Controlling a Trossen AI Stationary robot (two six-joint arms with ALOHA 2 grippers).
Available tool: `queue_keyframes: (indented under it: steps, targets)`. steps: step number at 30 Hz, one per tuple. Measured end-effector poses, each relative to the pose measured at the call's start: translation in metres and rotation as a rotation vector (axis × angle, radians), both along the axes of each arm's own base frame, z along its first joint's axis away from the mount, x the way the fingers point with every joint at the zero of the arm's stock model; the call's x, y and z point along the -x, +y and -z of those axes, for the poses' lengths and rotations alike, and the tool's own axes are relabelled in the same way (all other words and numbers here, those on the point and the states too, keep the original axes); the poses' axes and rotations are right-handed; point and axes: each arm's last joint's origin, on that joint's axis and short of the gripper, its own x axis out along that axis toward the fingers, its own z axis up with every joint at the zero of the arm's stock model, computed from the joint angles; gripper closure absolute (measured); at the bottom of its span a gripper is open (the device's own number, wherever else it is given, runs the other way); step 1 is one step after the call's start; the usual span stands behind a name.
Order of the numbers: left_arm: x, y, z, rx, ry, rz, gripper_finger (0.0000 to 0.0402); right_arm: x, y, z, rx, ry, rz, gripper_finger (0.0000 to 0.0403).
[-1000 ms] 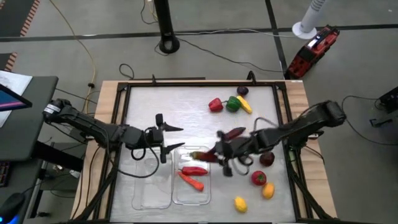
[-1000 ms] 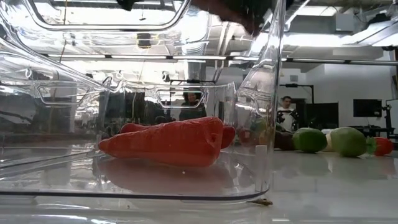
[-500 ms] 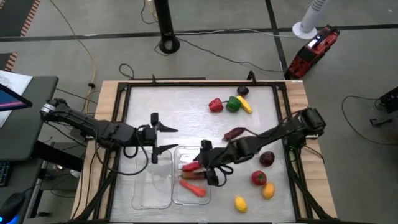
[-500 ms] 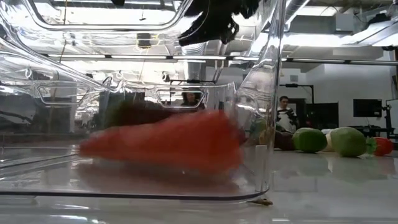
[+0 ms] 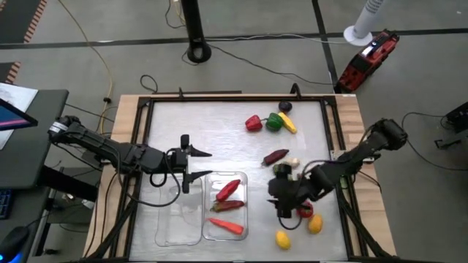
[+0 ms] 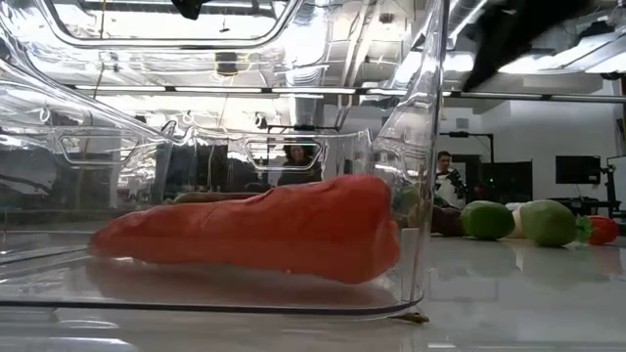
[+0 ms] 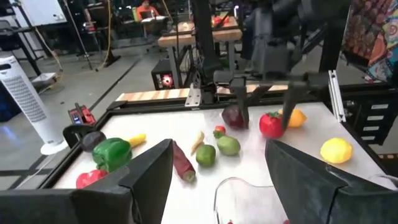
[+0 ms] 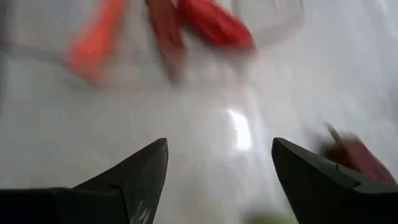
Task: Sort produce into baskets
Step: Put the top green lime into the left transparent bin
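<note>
Two clear baskets stand side by side near the table's front; the left basket (image 5: 179, 213) shows nothing inside. The right basket (image 5: 243, 219) holds two red chillies (image 5: 228, 190) and an orange carrot (image 5: 225, 226), which fills the low view (image 6: 254, 230). My right gripper (image 5: 280, 204) is open just right of that basket, close to a tomato (image 7: 271, 124) and a dark red apple (image 7: 232, 117); nothing lies between its fingers (image 8: 217, 174). My left gripper (image 5: 201, 164) waits open at the baskets' far edge, also with nothing in it (image 7: 217, 180).
Loose produce lies on the table: a red pepper (image 5: 253, 123), a green pepper (image 5: 274, 121), a yellow piece (image 5: 288, 125) and a purple eggplant (image 5: 284, 107) far right; a dark chilli (image 5: 275, 156) mid-right; a lemon (image 5: 282, 238) and an orange fruit (image 5: 315, 223) near right. People show beyond the table.
My right gripper carried a red chilli left over the right basket, let it go there, then drew back toward the table's right edge. The chilli now lies in the basket; the carrot has shifted toward the near edge and the other chilli toward the far edge.
</note>
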Motion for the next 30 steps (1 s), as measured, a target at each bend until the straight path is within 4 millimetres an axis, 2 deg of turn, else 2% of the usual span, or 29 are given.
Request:
queue_keyframes:
  steps: [4, 7, 14, 21, 26, 30]
  targets:
    - [0.000, 0.000, -0.001, 0.018, -0.007, -0.002, 0.0159, 0.012, -0.006, 0.017, 0.224, 0.077, 0.146, 0.0090]
    - [0.000, 0.000, -0.001, 0.038, -0.012, -0.002, 0.0159, 0.014, -0.018, 0.034, 0.277, 0.089, 0.202, 0.0088]
    - [0.000, 0.000, 0.000, 0.068, -0.010, 0.000, 0.0159, 0.021, -0.050, 0.070, 0.162, 0.090, 0.244, 0.0082]
    - [0.000, 0.000, 0.001, 0.068, 0.002, -0.004, 0.0159, 0.026, -0.075, 0.083, 0.141, 0.077, 0.260, 0.0082]
    - [0.000, 0.000, 0.001, 0.062, 0.004, -0.005, 0.0159, 0.022, -0.082, 0.093, 0.094, 0.104, 0.236, 0.0085]
    - [0.000, 0.000, 0.001, 0.055, 0.006, -0.004, 0.0159, 0.022, -0.084, 0.101, 0.089, 0.140, 0.234, 0.0104]
